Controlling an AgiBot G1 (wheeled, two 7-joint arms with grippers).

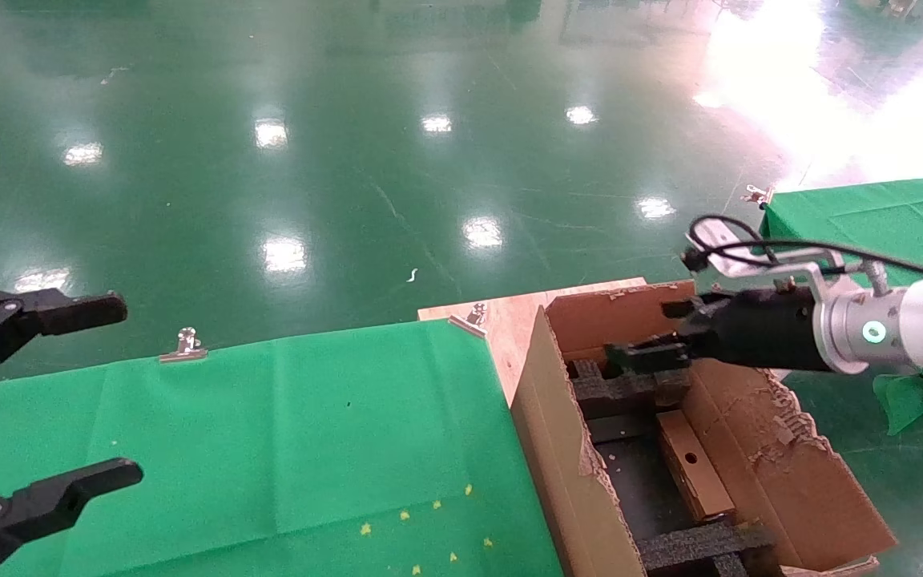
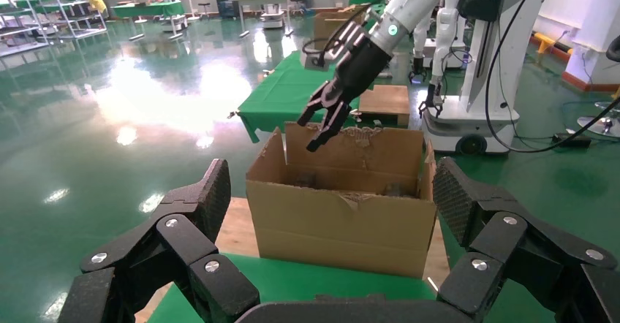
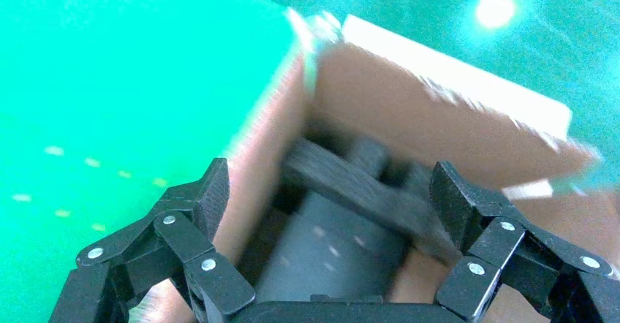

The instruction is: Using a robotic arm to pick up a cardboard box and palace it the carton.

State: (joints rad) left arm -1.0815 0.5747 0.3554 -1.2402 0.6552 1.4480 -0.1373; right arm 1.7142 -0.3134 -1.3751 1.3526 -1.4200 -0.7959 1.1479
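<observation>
Writing we find none; our right gripper [image 1: 642,353] gapes empty above the carton [image 1: 558,449] holding the cardboard box [image 1: 694,465].

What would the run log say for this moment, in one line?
right gripper: open, empty, above carton | cardboard box: inside carton | left gripper: open, parked over green table

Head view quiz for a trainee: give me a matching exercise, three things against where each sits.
Things:
1. cardboard box
2. right tool
3. left tool

Places:
A. open, over the green cloth
B. lying inside the carton, against its right wall
C. open and empty, above the carton's far end

Pairs: 1-B, 2-C, 3-A
</observation>
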